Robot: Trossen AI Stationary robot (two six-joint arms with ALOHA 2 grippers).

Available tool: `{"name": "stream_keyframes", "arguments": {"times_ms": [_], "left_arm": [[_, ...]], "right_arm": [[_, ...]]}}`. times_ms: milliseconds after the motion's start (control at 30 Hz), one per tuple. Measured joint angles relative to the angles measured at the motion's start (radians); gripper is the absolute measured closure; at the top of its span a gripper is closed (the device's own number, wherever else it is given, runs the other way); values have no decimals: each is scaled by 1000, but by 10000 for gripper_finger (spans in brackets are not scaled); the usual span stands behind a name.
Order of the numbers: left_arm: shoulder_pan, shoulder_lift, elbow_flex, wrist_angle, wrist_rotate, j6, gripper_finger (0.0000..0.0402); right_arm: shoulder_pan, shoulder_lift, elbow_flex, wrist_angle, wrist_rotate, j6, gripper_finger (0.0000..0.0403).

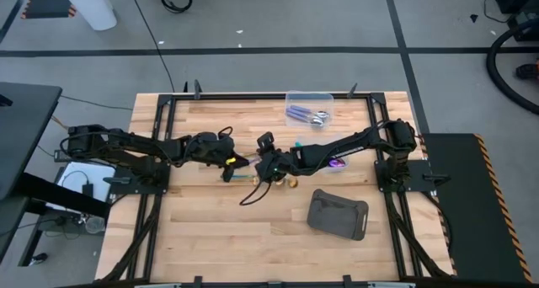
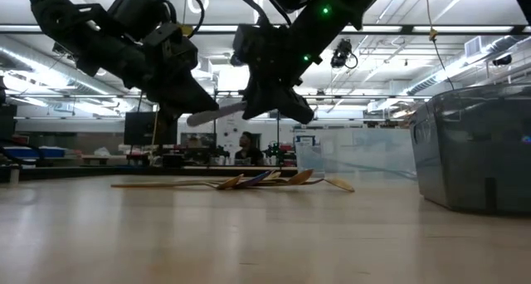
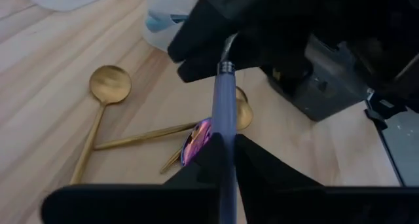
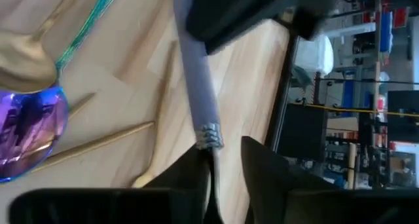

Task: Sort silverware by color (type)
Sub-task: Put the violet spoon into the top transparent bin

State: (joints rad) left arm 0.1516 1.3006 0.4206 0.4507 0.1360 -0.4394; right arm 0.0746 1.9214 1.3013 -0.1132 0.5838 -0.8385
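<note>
As the lilac-handled spoon [image 3: 224, 112] is slim, stiff and slippery, keep the left gripper [image 3: 226, 160] clamped on its handle while the right gripper [image 4: 219, 160] closes around the metal neck.

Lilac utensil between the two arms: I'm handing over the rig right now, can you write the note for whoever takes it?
Left tool: shut on the lilac utensil by its handle, above the table.
Right tool: at the utensil's metal end, hold unconfirmed.
Done: a few lilac pieces lie in the far tub.
Left: gold spoons and a rainbow spoon lie on the wood below the arms, unsorted.
</note>
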Motion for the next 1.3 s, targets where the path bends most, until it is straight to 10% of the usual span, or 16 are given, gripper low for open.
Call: {"name": "stream_keyframes", "arguments": {"times_ms": [267, 967, 1300], "left_arm": [[1, 0, 2, 19, -8, 10, 388], [1, -26, 2, 9, 0, 52, 359], [2, -25, 2, 10, 0, 39, 359]], "right_arm": [[3, 1, 1, -17, -40, 5, 393], [-138, -4, 2, -422, -36, 199, 394], [-266, -83, 2, -391, -235, 247, 394]]}}
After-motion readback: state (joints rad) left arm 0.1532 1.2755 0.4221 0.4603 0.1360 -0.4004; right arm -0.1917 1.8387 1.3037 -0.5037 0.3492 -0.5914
